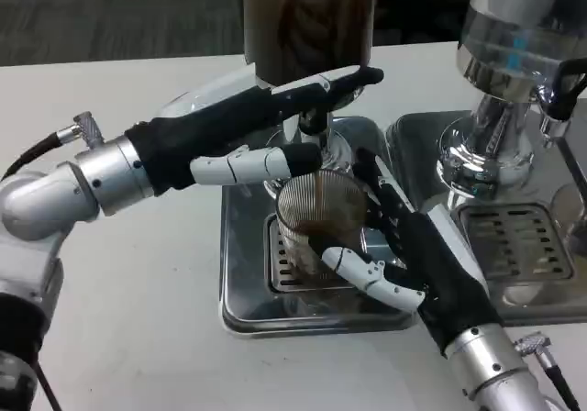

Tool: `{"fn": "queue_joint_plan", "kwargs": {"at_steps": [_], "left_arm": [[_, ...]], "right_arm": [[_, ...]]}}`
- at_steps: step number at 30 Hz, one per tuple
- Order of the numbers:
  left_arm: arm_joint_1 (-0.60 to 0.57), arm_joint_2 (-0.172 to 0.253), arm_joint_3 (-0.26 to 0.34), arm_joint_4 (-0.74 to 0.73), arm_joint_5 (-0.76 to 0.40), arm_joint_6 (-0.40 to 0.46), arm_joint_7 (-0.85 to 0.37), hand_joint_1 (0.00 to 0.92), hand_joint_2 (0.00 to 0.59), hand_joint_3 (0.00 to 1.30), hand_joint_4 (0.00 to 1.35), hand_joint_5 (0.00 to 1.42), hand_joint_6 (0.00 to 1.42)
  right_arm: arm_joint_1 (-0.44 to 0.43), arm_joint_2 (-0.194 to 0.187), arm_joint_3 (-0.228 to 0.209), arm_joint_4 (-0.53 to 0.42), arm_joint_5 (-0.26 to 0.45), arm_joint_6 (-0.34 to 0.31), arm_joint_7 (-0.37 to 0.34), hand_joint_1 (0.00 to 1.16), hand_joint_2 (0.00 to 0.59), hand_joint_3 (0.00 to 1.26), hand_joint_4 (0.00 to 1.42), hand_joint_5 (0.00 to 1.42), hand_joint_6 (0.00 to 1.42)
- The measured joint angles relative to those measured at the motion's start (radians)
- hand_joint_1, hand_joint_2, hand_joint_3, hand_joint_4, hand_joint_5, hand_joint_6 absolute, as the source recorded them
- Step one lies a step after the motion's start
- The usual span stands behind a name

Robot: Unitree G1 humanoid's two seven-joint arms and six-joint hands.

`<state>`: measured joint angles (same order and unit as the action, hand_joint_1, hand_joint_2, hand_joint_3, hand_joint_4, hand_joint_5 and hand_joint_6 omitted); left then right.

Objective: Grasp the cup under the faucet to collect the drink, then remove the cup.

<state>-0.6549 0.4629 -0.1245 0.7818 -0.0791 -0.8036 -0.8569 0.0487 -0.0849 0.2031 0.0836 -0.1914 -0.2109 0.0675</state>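
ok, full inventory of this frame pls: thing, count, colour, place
cup: 1, clear ribbed, brown drink inside, on the left drip tray under the faucet
faucet: 1, dark, above the cup
drink dispenser: 1, clear tank of dark liquid, top centre
second dispenser: 1, chrome and clear, top right
drip trays: 2, steel, one under each dispenser
table: 1, white
left hand: 1, white and black, reaching to the faucet
right hand: 1, white and black, wrapped around the cup
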Motion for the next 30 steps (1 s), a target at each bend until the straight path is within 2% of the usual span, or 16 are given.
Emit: {"fn": "queue_joint_plan", "kwargs": {"at_steps": [23, 30], "left_arm": [[0.010, 0.003, 0.009, -0.013, -0.002, 0.008, 0.000, 0.000, 0.123, 0.08, 0.00, 0.02, 0.00], [0.014, 0.003, 0.018, -0.017, -0.046, 0.044, -0.024, 0.000, 0.127, 0.08, 0.00, 0.02, 0.00]], "right_arm": [[-0.077, 0.026, 0.004, 0.086, 0.003, 0.000, 0.003, 0.59, 0.233, 0.00, 0.03, 0.12, 0.13], [-0.077, 0.036, 0.007, 0.088, 0.003, 0.000, 0.003, 0.59, 0.233, 0.01, 0.03, 0.12, 0.13]]}}
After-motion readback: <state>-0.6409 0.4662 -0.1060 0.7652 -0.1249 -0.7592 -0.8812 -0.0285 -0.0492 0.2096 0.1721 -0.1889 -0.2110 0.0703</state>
